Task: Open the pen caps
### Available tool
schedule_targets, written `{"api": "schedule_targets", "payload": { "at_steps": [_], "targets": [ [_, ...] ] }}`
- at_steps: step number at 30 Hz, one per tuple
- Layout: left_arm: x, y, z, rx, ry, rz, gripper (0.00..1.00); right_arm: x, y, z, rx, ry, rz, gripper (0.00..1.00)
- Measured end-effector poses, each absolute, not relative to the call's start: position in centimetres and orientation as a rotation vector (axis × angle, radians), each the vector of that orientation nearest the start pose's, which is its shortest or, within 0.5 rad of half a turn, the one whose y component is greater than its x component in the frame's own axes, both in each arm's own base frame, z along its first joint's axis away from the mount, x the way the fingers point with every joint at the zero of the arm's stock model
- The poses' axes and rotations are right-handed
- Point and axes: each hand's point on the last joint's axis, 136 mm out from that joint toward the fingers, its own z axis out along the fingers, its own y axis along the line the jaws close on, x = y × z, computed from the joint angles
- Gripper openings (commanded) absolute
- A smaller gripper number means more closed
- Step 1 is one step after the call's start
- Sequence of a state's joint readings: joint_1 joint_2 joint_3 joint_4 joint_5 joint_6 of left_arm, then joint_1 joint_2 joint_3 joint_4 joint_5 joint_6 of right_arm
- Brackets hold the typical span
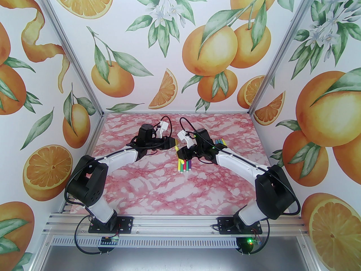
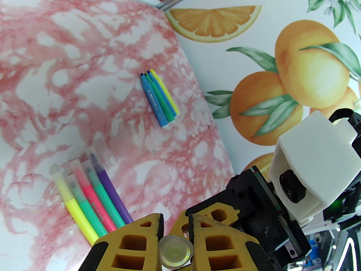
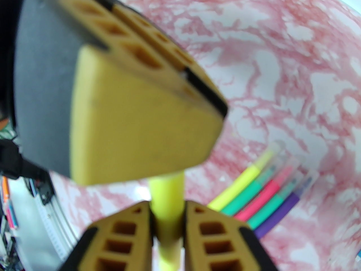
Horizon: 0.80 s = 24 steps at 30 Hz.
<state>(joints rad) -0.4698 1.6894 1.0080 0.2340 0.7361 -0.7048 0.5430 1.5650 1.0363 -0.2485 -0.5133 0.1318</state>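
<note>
Above the pink-marbled worktop (image 1: 169, 190), two claws share one thin yellow felt-tip pen (image 3: 166, 188).
The right claw (image 3: 167, 207) clamps the pen's barrel while the left claw (image 2: 176, 217) pinches its pale translucent cap (image 2: 175, 252), a hold that suits pulling the two apart. Below, five capped pens (image 2: 93, 190) lie in a row, apparently waiting; four uncapped pens (image 2: 160, 99) lie well apart, likely sorted as finished.
</note>
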Motion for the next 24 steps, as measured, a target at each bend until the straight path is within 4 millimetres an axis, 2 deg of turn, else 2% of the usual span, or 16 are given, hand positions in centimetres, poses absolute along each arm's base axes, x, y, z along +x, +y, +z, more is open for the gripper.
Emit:
{"api": "schedule_targets", "payload": {
  "at_steps": [5,19,21,24],
  "targets": [
    [35.9,-31.0,18.1,0.263,2.202,-1.448,0.00,31.6,29.0,14.8,-0.753,2.280,0.931,0.00],
    [35.3,-30.6,17.6,0.233,2.265,-1.475,0.00,30.4,28.6,14.5,-0.809,2.235,0.933,0.00],
    [36.5,-30.0,18.1,0.195,2.246,-1.443,0.00,29.5,28.2,13.5,-0.817,2.283,0.936,0.00],
    [39.2,-28.3,20.0,0.132,2.180,-1.385,0.00,27.7,27.5,11.4,-0.828,2.375,0.947,0.00]
  ]
}}
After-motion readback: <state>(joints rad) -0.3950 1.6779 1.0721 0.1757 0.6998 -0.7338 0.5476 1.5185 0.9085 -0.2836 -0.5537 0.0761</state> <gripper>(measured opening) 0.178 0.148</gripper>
